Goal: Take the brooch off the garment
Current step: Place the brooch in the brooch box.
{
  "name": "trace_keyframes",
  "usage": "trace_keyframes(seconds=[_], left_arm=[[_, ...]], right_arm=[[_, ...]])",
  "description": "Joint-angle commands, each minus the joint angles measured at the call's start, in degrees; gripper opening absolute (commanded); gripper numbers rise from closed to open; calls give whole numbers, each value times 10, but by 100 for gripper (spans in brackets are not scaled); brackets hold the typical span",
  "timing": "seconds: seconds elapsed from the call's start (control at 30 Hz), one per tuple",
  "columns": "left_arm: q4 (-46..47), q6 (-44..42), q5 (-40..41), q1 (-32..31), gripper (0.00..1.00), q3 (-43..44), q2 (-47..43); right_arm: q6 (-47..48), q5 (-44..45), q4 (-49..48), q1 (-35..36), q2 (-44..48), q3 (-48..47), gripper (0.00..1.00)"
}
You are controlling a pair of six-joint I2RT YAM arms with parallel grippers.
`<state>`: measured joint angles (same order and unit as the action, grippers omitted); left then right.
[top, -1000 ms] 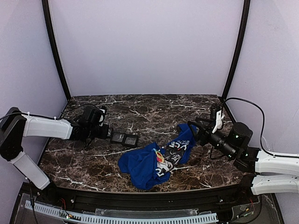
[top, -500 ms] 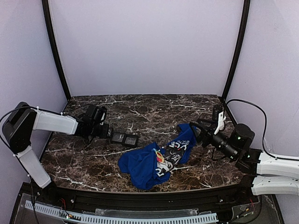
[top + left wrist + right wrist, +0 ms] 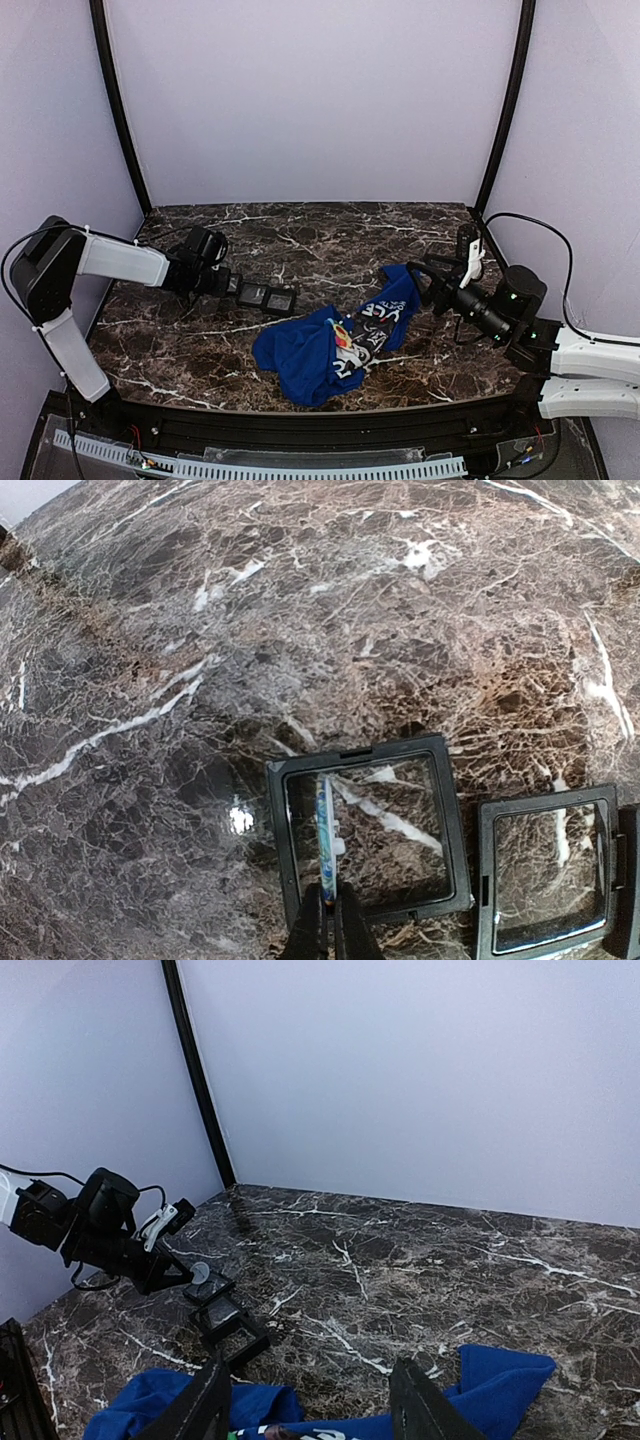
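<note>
My left gripper [image 3: 331,905] is shut on the brooch [image 3: 326,825], a thin round pin seen edge-on, blue-green with a white clasp. It hangs just over a small dark square tray [image 3: 282,830]. From the right wrist view the brooch [image 3: 201,1273] shows as a pale disc at the left gripper's tip. The blue garment [image 3: 320,350] lies crumpled at the table's front middle, with a small red and yellow spot [image 3: 342,335] on it. Over its right end my right gripper [image 3: 425,280] hovers open, with nothing between its fingers [image 3: 210,1405].
A second dark tray [image 3: 545,802] sits right beside the first, and a third edge shows at the frame's right. The marble table [image 3: 300,230] is walled by pale panels with black corner posts. A cable runs behind the right arm.
The left arm's elbow has risen slightly and moved away from the left wall while its gripper stays at the trays with the brooch. The right gripper has drifted slightly right.
</note>
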<state>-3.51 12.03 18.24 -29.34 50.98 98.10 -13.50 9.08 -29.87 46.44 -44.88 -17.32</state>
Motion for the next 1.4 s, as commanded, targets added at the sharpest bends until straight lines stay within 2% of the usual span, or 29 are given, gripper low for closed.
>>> trace_keyframes(seconds=[0.0,0.53,1.07,1.37], left_arm=[[-14,4,9,6,1,13,2],[-20,-4,13,7,2,19,8],[-16,-18,-14,6,16,15,7],[0,-37,-28,6,19,11,0]], right_arm=[[5,6,-7,-2,5,8,54],[8,5,-6,-3,4,7,54],[9,7,-5,-2,4,6,55],[9,6,-4,-3,1,5,55]])
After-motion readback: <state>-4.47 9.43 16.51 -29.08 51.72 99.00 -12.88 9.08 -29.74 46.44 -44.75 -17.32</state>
